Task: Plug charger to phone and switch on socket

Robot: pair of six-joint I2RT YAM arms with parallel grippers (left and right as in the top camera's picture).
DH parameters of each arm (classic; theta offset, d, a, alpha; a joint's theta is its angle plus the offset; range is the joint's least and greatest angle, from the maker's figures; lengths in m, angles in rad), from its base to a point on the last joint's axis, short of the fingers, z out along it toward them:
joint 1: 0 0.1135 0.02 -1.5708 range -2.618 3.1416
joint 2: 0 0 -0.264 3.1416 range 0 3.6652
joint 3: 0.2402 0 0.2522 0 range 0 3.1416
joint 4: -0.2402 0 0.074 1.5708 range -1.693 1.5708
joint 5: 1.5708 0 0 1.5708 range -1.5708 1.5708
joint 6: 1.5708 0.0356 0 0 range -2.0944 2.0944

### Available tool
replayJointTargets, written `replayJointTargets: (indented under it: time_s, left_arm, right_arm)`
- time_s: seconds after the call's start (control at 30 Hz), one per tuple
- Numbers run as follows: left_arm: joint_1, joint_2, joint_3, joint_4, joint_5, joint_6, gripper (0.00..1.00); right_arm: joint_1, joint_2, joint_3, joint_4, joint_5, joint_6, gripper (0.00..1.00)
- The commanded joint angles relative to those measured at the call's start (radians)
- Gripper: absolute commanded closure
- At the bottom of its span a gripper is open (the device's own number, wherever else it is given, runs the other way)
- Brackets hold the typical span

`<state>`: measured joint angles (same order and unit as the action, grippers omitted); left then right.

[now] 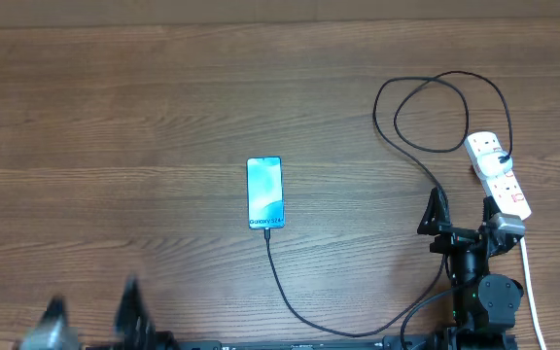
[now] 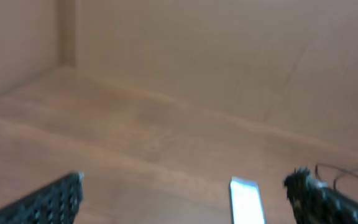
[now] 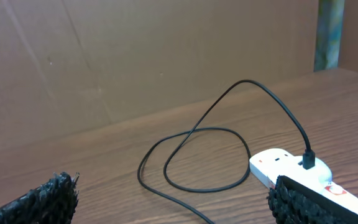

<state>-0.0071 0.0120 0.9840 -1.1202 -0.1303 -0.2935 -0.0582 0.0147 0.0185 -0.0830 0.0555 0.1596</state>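
Observation:
The phone (image 1: 265,192) lies flat mid-table with its blue screen up; in the blurred left wrist view the phone (image 2: 246,200) is ahead of the jaws. The black charger cable (image 1: 290,297) meets the phone's near end, sweeps right and loops (image 1: 436,112) up to a plug on the white socket strip (image 1: 499,175). In the right wrist view the cable (image 3: 197,155) coils beside the strip (image 3: 291,167). My right gripper (image 1: 462,209) (image 3: 173,196) stands open just left of the strip's near end. My left gripper (image 1: 92,301) (image 2: 185,186) is open at the near left edge, holding nothing.
The strip's white cord (image 1: 531,292) runs toward the near edge at the right. A brown cardboard wall (image 3: 135,56) backs the wooden table (image 1: 115,146).

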Motion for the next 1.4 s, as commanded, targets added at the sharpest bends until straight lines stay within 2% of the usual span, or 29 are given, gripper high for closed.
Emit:
replayJointTargets:
  time_s: [0.0, 0.1, 0.23, 0.3, 0.5, 0.67, 0.9, 1.1, 1.2, 1.37]
  left_arm:
    - [0.001, -0.008, -0.261, 0.247, 0.085, -0.009, 0.01]
    - [0.001, -0.008, -0.483, 0.496, 0.158, 0.002, 0.01]
    - [0.001, -0.008, -0.715, 0.735, 0.210, 0.002, 0.00]
    - [0.001, -0.009, -0.793, 0.828, 0.205, 0.007, 0.01]
    - [0.001, -0.009, -0.920, 1.003, 0.206, 0.158, 0.01]
    - [0.000, -0.009, -0.982, 1.066, 0.196, 0.253, 0.00]
    - [0.000, -0.009, -0.980, 1.040, 0.149, 0.317, 0.00]
    - [0.000, -0.009, -0.980, 1.040, 0.151, 0.313, 0.00]
    - [0.000, -0.009, -0.980, 1.043, 0.161, 0.238, 0.00]
    - [0.000, -0.009, -0.980, 1.043, 0.156, 0.237, 0.00]
  right_arm:
    - [-0.005, -0.012, -0.011, 0.003, -0.002, -0.004, 0.00]
    - [-0.005, -0.012, -0.011, 0.003, -0.002, -0.005, 0.00]
    - [-0.005, -0.012, -0.011, 0.003, -0.002, -0.005, 0.00]
    - [-0.005, -0.012, -0.011, 0.003, -0.002, -0.005, 0.00]
    - [-0.005, -0.012, -0.011, 0.003, -0.002, -0.004, 0.00]
    - [-0.005, -0.012, -0.011, 0.003, -0.002, -0.005, 0.00]
    - [-0.005, -0.012, -0.011, 0.003, -0.002, -0.005, 0.00]
    - [-0.005, -0.012, -0.011, 0.003, -0.002, -0.005, 0.00]
    - [-0.005, -0.012, -0.011, 0.003, -0.002, -0.004, 0.00]
    - [-0.005, -0.012, -0.011, 0.003, -0.002, -0.005, 0.00]
